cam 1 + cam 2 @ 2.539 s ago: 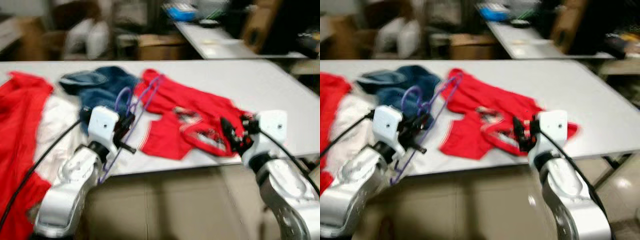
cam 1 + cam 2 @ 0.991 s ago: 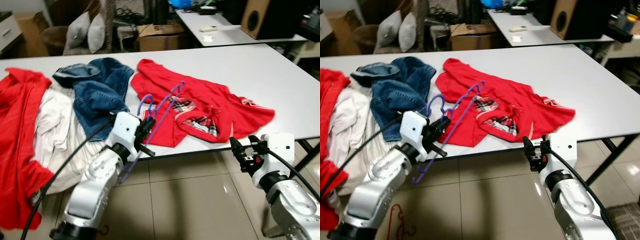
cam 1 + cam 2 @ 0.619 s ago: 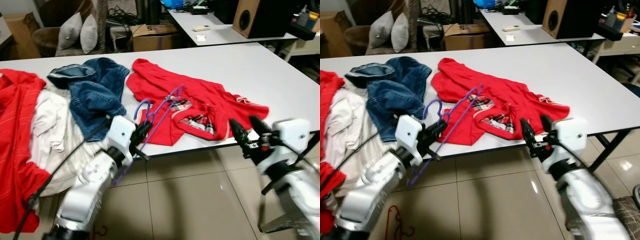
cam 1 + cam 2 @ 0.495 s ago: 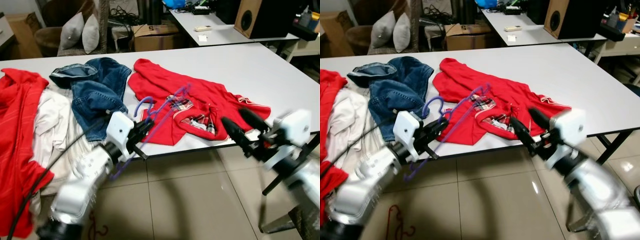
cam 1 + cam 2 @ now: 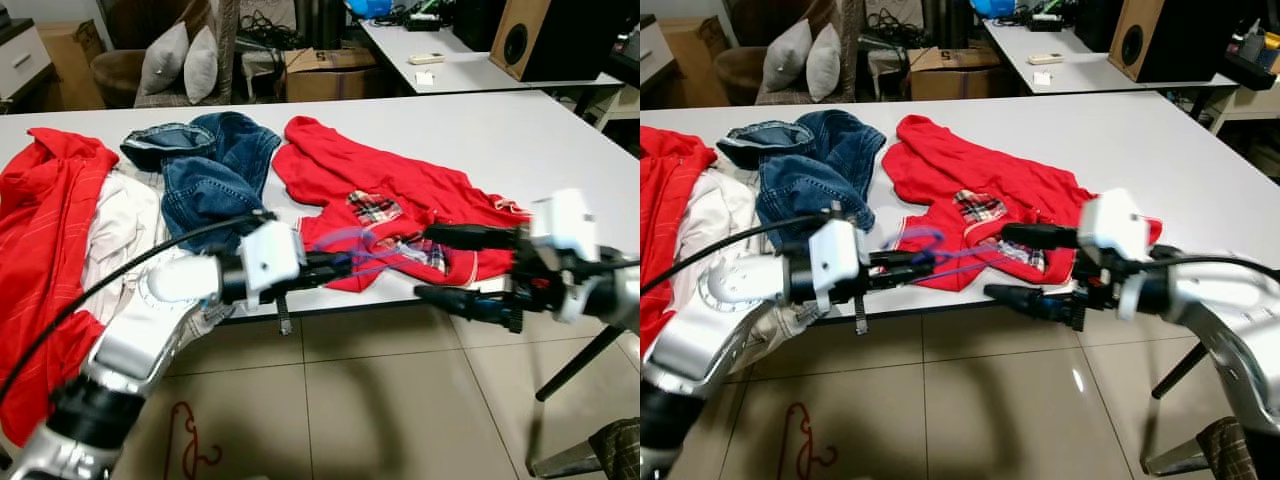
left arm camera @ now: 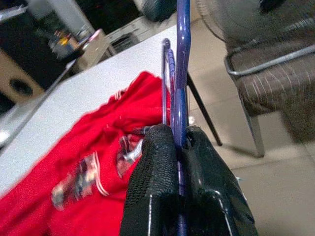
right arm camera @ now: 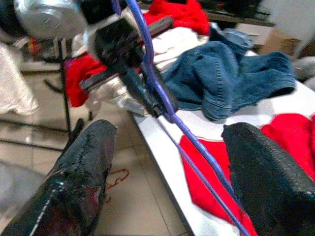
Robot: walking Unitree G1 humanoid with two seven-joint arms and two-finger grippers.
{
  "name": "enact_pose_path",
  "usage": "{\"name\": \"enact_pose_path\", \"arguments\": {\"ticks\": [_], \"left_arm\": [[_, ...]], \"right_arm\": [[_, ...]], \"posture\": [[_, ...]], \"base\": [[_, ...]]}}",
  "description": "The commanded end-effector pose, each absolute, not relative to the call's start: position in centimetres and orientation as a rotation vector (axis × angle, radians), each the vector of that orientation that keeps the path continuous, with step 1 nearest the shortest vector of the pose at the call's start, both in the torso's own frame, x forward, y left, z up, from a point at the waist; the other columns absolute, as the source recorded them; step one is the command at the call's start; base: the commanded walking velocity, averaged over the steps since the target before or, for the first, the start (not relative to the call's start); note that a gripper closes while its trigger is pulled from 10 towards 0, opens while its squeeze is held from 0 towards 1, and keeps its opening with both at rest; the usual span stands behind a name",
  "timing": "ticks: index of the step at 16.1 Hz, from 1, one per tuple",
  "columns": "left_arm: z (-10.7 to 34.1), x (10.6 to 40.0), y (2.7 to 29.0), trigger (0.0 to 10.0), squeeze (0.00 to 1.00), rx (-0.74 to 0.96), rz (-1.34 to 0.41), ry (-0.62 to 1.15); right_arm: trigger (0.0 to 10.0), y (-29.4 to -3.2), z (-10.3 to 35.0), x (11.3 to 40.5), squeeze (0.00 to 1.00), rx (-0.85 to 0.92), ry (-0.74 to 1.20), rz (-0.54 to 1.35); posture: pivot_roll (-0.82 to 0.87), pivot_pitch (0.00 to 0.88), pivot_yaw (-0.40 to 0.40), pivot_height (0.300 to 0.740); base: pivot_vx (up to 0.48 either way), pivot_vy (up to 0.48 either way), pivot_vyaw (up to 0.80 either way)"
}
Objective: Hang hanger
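Note:
A purple hanger [image 5: 352,246] is held out over the front edge of the white table [image 5: 520,140], blurred in the eye views. My left gripper [image 6: 178,142] is shut on its wire, the arm reaching in from the left [image 5: 318,268]. My right gripper [image 5: 442,268] faces it from the right, open wide, one finger [image 7: 81,172] on each side of the hanger's wire [image 7: 165,101] without touching it. Behind both lies a red shirt [image 5: 400,195] with a plaid collar, spread on the table.
Blue jeans [image 5: 215,170], a white garment [image 5: 120,225] and a second red garment [image 5: 40,230] are piled on the table's left. A red hanger [image 5: 190,440] lies on the tiled floor. A second table [image 5: 470,70] with a speaker [image 5: 555,35] stands behind.
My left arm has swung the hanger from upright to level, pointing right. My right gripper has risen and turned left to face it, fingers spread around the wire. The camera has shifted slightly.

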State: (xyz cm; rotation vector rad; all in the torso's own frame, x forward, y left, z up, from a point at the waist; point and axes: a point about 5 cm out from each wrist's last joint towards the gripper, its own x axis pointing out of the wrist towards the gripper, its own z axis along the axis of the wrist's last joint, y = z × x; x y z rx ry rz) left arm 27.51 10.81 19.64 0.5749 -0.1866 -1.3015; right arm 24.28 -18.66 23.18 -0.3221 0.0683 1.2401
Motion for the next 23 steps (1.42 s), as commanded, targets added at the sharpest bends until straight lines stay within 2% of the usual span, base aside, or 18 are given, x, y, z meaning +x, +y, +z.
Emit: {"name": "enact_pose_path", "arguments": {"ticks": [1, 3, 4, 6, 7, 8, 13, 23], "left_arm": [[20.2, 27.3, 10.5, 10.0, 0.0, 0.638, -1.346, -0.208], [20.5, 27.1, 10.1, 10.0, 0.0, 0.664, -1.394, -0.206], [20.5, 27.1, 9.8, 10.0, 0.0, 0.711, -1.417, -0.218], [20.4, 27.5, 9.8, 10.0, 0.0, 0.79, -1.42, -0.214], [20.6, 28.0, 9.8, 10.0, 0.0, 0.812, -1.402, -0.221], [20.7, 28.1, 9.8, 10.0, 0.0, 0.819, -1.397, -0.227], [21.5, 28.3, 9.6, 10.0, 0.0, 0.872, -1.411, -0.268], [20.9, 28.4, 10.1, 10.0, 0.0, 0.939, -1.437, -0.224]], "right_arm": [[10.0, -18.5, 23.2, 24.4, 1.0, -0.386, 0.073, 1.268], [10.0, -17.9, 23.0, 24.6, 1.0, -0.428, 0.074, 1.286], [10.0, -17.3, 23.1, 24.8, 0.0, -0.424, 0.048, 1.304], [4.4, -16.6, 23.0, 24.9, 0.0, -0.424, 0.03, 1.331], [1.0, -16.2, 22.9, 25.0, 0.0, -0.429, 0.025, 1.339], [0.0, -16.0, 22.8, 25.1, 0.0, -0.432, 0.024, 1.341], [0.0, -15.1, 22.1, 25.8, 0.0, -0.463, 0.038, 1.351], [0.0, -14.7, 22.6, 26.1, 0.0, -0.488, 0.045, 1.431]], "posture": [[-0.02, 0.0, 0.022, 0.74], [-0.02, 0.0, 0.023, 0.74], [-0.01, 0.0, 0.023, 0.74], [-0.01, 0.0, 0.026, 0.74], [0.0, 0.0, 0.028, 0.74], [0.0, 0.0, 0.03, 0.74], [0.01, 0.0, 0.038, 0.74], [0.02, 0.0, 0.036, 0.74]], "base": [[0.0, 0.0, 0.0], [0.0, 0.0, 0.0], [0.0, 0.0, 0.0], [0.0, 0.0, 0.0], [0.0, 0.0, 0.0], [0.0, 0.0, 0.0], [0.0, 0.0, 0.0], [0.0, 0.0, 0.0]]}}
